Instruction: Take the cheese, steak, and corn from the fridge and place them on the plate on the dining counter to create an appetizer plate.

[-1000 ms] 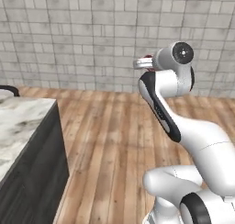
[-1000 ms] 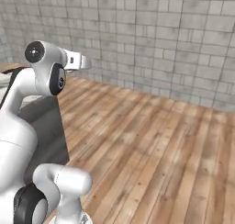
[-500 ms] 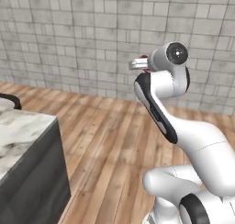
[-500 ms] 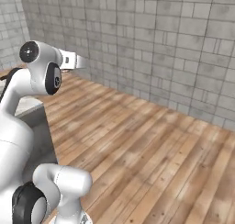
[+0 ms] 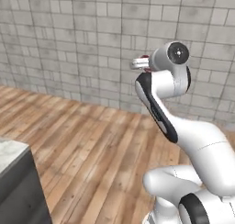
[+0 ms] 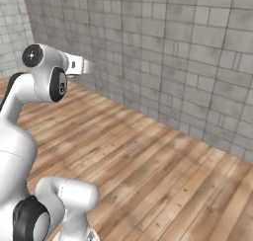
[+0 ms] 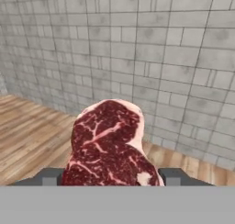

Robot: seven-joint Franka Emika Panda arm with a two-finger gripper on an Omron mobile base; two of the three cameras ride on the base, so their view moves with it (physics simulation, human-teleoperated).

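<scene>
Hand view: steak (image 7: 108,147) clamped in gripper (image 7: 108,177), marbling plain

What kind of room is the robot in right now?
Probably an indoor room, likely part of a kitchen: a grey tiled wall, a wooden plank floor and the corner of a marble-topped counter. The gripper holds a raw steak, which fits a kitchen.

Looking forward from behind the arm (image 5: 160,103), left and right, both base views sharing the grey brick wall (image 6: 163,52) and plank floor (image 5: 87,145) (arm well apart from the wall). Peering along the hand, close over the steak (image 7: 108,147), facing the same wall.
</scene>
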